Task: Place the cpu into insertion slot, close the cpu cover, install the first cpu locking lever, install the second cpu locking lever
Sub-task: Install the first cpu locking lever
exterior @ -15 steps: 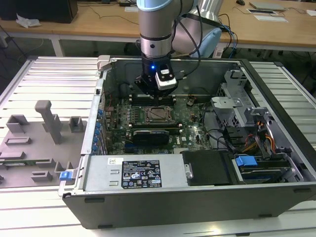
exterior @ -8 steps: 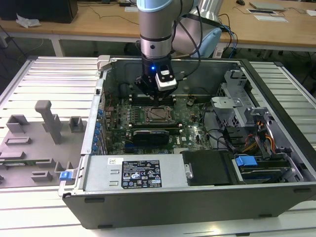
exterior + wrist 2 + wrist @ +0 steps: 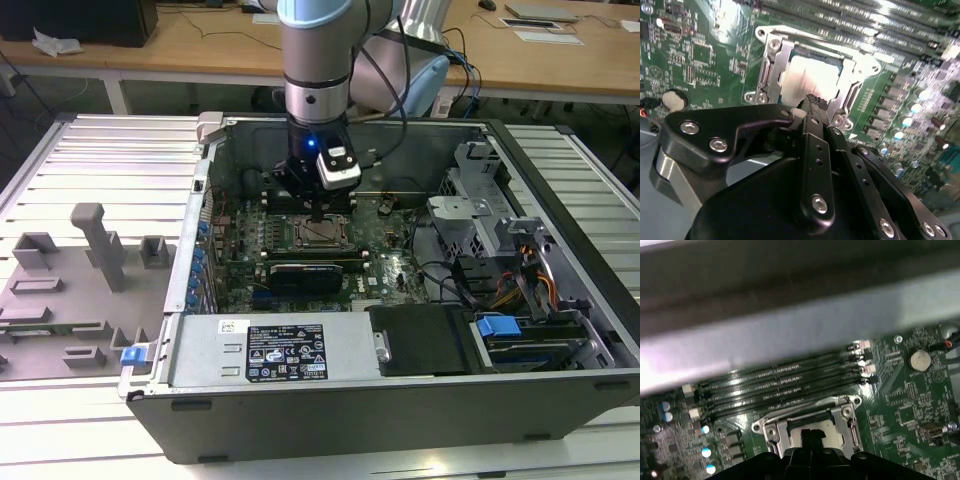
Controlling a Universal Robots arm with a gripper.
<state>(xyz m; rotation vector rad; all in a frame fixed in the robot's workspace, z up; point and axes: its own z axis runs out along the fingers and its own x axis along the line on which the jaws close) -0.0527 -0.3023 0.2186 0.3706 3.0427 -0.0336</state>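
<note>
The small flat square chip with a pale silver-grey metal top, the cpu (image 3: 812, 77), is seen lying flat in the square dark-framed insertion slot (image 3: 847, 97), near the middle of the green motherboard (image 3: 700, 60) inside the open grey computer case (image 3: 300, 410). The thin square silver metal frame plate, the cpu cover (image 3: 771, 75), appears to be lowered around it, its window leaving the chip's top bare; whether the levers are latched cannot be told.

The black tool (image 3: 812, 102) is held just above the near edge of the chip in the second wrist view, its slim fingers drawn together to a narrow tip with nothing seen between them. In the exterior view the tool (image 3: 318, 212) hangs straight down over the socket.

The chip is judged to be light, rigid and slippery on top, and fragile at the contacts beneath, so it would be best taken by opposite edges and never pressed askew. The cover is judged to be thin, stiff, springy sheet metal, best pushed on its free edge away from the hinge.

Being square, the chip has no long axis; its broad face points up, and its edges run parallel to the black memory slots (image 3: 785, 382).
</note>
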